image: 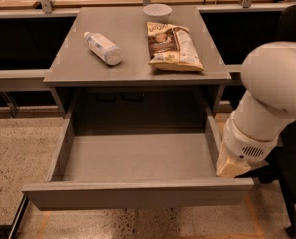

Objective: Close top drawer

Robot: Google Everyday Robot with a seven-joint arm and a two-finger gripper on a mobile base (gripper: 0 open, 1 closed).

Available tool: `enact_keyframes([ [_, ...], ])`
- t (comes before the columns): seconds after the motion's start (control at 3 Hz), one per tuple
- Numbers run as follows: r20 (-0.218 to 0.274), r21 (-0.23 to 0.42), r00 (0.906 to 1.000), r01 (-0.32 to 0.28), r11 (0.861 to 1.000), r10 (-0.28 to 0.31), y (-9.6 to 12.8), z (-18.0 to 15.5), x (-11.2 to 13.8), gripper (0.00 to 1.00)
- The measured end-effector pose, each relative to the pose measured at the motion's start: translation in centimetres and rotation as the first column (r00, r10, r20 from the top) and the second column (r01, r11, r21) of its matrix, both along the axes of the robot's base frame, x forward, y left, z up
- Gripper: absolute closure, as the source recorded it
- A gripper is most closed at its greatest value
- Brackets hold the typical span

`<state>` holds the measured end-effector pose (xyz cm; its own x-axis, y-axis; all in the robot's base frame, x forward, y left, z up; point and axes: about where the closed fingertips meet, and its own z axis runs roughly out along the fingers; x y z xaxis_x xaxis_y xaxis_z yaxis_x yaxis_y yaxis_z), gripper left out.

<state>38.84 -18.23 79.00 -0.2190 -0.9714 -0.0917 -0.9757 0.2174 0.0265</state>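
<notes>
We have the top drawer pulled far out from under the front edge of the grey tabletop. Its plain flat front panel faces us low in the view. Behind it the grey floor and side walls of the deep tray lie open to us. The back of the tray runs into the dark recess under the tabletop.

Over on the right, the gripper sits beside the drawer. It is just outside the tray's right wall, right above the right end of the front panel, and below and forward of the tabletop's front right corner. All we get of it is a cream-coloured end poking out under the white wrist housing. The claw is clenched, but we cannot tell whether it touches the drawer. The bulky white arm reaches in from the right side of the view and slopes down to it.

Up on the tabletop, a plastic bottle lies on its side toward the left edge, set at a slant with its cap toward the back left corner. A snack bag lies flat right of the middle, its lower end toward the front right corner, well apart from the bottle. A white bowl stands at the back edge, just behind the bag.

Speckled floor shows to the left of the drawer.
</notes>
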Motion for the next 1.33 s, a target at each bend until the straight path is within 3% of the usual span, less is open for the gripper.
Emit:
enact_keyframes([
  [0.33,-0.098,0.008,0.9952,0.008,1.000,-0.007,0.7,-4.6,-1.5,1.00],
  [0.67,-0.197,0.010,0.9799,0.032,0.999,-0.029,0.6,-9.3,-2.9,1.00],
  [1.0,-0.286,0.012,0.9574,0.044,0.999,-0.039,0.7,-13.6,-3.5,1.00],
  [1.33,-0.286,0.012,0.9574,0.045,0.999,-0.039,0.7,-13.6,-3.5,1.00],
])
